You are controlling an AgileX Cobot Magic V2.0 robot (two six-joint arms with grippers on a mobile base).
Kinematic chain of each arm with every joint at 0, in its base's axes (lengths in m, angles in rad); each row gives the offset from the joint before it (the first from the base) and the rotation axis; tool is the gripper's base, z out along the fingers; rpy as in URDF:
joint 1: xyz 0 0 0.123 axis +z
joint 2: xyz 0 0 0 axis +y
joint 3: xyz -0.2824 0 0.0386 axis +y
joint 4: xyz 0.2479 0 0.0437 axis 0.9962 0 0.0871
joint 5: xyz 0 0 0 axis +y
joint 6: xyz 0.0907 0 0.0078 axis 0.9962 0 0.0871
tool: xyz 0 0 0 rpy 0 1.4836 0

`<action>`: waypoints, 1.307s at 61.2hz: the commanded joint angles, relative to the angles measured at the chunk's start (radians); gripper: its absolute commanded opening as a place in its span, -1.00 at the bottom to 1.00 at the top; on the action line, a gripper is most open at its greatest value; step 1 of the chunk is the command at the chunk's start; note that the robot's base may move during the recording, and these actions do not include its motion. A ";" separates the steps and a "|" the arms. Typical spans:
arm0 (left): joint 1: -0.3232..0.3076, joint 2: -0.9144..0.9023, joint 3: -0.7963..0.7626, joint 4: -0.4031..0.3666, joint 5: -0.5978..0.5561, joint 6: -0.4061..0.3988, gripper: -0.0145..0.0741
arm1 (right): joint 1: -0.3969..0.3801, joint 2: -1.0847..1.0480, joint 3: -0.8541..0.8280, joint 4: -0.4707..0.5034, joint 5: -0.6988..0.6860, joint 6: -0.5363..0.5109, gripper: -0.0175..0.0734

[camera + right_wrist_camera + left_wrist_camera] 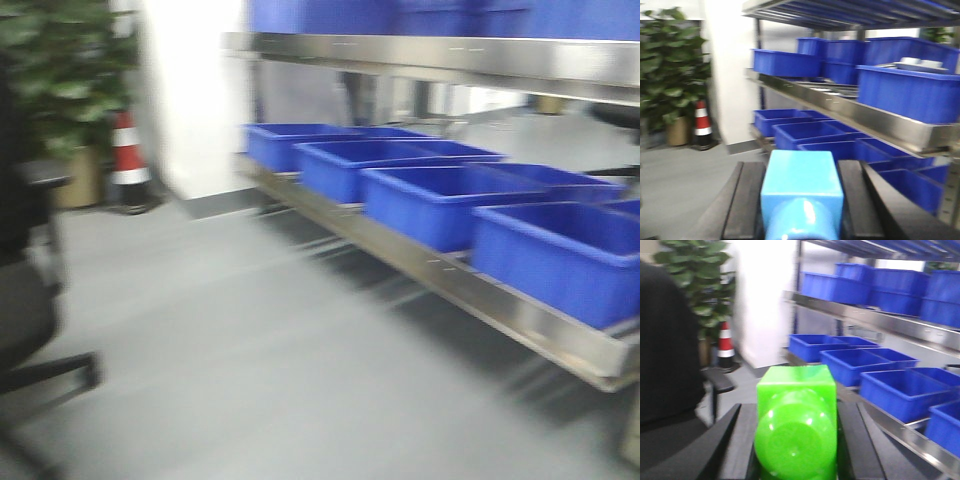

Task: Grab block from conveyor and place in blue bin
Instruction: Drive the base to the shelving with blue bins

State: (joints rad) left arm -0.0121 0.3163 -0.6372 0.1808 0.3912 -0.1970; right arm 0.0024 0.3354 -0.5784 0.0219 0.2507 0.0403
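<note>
Green block (796, 405) is gripped betw. left fingers (746, 440), blue block (801, 187) betw. right fingers (744, 200), both pairs closed on their loads; blue bins (425, 215) are seen ahead & rightward, so right arm is judged nearer.

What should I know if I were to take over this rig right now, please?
Left gripper: shut on a green block.
Right gripper: shut on a blue block.
Blue bins: open-topped, in a row on the lower steel shelf, ahead and to the right in the front view. All views are blurred.
Conveyor: not in view.
Done: both blocks are grabbed.
Left: get to a bin, then release each block inside it.
</note>
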 commanded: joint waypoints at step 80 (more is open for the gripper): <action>0.001 -0.001 0.001 -0.003 -0.020 0.002 -0.92 | 0.000 -0.001 -0.001 -0.009 -0.020 -0.006 -0.97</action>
State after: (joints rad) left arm -0.0121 0.3163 -0.6372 0.1808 0.3912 -0.1970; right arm 0.0024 0.3354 -0.5784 0.0219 0.2507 0.0387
